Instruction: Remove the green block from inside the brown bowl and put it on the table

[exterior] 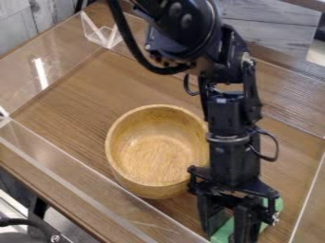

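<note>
The brown bowl (158, 150) sits on the table (89, 100) with nothing inside it. To its lower right, my gripper (238, 232) points down close to the tabletop, just outside the bowl's rim. Its fingers are shut on the green block (221, 229). The block shows as bright green patches on both sides of the black fingers, and most of it is hidden by the gripper. Whether the block touches the table I cannot tell.
Low clear acrylic walls (57, 161) run along the table's near and left edges, and one stands close to the gripper. A clear bracket (99, 34) stands at the far left corner. Bare wood lies left of and behind the bowl.
</note>
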### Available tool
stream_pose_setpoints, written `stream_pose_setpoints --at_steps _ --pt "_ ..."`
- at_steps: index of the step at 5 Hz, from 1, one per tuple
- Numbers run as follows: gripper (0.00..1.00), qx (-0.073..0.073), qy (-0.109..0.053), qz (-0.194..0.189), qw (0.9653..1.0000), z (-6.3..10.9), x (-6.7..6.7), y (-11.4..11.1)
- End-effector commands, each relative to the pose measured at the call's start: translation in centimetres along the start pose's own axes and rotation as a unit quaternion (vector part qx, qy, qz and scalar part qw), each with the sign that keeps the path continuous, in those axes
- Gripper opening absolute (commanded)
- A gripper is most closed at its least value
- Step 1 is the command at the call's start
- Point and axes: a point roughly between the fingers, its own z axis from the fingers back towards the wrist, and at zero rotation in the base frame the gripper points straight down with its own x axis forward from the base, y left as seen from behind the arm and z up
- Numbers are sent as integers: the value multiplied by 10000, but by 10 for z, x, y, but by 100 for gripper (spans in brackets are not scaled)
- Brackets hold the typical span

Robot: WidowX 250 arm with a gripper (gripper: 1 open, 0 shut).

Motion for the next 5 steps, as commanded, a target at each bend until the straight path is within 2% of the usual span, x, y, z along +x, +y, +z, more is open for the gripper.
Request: stream_pose_setpoints --at_steps 1,5 --pt "0 -30 -83 -47 10000 8 5 -2" --pt "0 -77 220 -12 9997 10 4 5"
